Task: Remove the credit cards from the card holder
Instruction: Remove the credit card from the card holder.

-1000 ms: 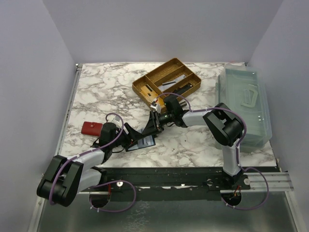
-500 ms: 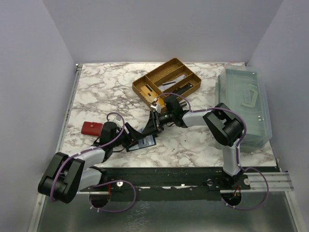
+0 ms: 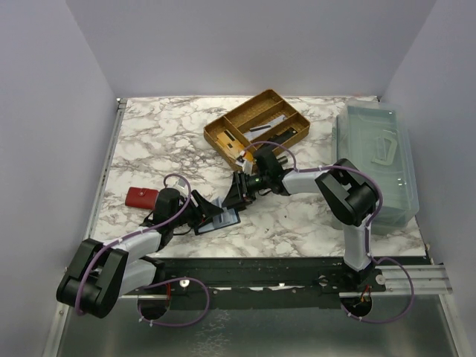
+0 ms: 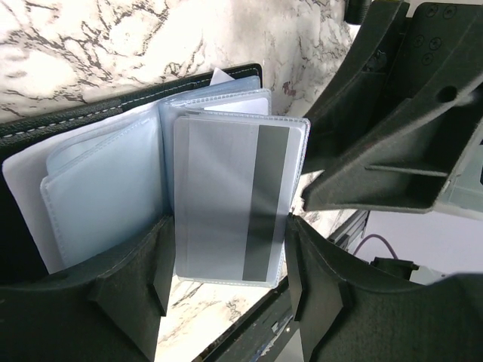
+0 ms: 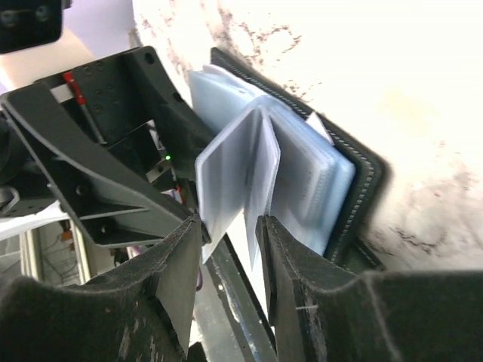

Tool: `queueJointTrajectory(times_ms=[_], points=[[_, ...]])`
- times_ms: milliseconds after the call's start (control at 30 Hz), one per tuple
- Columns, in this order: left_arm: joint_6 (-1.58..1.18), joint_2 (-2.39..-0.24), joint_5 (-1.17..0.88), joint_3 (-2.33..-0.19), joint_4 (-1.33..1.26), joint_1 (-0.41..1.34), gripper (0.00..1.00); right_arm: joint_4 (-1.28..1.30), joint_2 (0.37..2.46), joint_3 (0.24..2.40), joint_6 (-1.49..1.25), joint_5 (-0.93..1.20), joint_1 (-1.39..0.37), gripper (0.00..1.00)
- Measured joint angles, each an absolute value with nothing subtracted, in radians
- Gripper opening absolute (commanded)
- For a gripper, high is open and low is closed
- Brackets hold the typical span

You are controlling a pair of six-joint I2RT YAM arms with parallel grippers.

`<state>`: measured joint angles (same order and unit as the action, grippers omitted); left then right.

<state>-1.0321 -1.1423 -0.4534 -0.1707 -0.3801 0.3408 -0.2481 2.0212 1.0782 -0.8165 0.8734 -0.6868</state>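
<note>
The card holder (image 3: 221, 217) lies open on the bench (image 3: 163, 134) near its front edge, between my two arms. That puts it where both can reach in from opposite sides. Its black cover is flat on the marble and the clear sleeves are fanned up off it. I judge the fanning is the point of the arrangement, since one raised leaf can be worked on without the stack getting in the way. My right fingers (image 5: 298, 294) sit a little apart with the lower edge of one raised sleeve (image 5: 230, 181) running down between them. They look placed to keep that leaf lifted and the booklet steady, but I cannot tell whether they actually press on it. My left fingers (image 4: 132, 286) are spread, one along each long edge of the front sleeve. The plastic between them is flat and unbuckled, but they have closed on it and grip it. Inside that sleeve is a credit card (image 4: 226, 204), pale grey with a dark stripe down one side, not yet out of its pocket. Gripping the sleeve this way, I have closed on the card inside it. I cannot make out whether the sleeves behind it hold more cards.
</note>
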Motion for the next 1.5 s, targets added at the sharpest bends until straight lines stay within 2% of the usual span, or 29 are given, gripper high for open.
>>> queueJointTrajectory(times_ms=[200,600,1500], points=[[-1.032,-1.140,-0.454,-0.171,-0.379,0.342,0.56,-0.242,1.994,1.075,-0.745,0.863,-0.681,0.49],[-1.031,-1.141,-0.456,-0.171,-0.380,0.343,0.56,-0.281,1.958,1.076,-0.679,0.924,-0.680,0.48],[-1.069,-1.210,-0.427,-0.191,-0.434,0.406,0.60,-0.101,1.986,1.153,-0.636,0.813,-0.720,0.35]])
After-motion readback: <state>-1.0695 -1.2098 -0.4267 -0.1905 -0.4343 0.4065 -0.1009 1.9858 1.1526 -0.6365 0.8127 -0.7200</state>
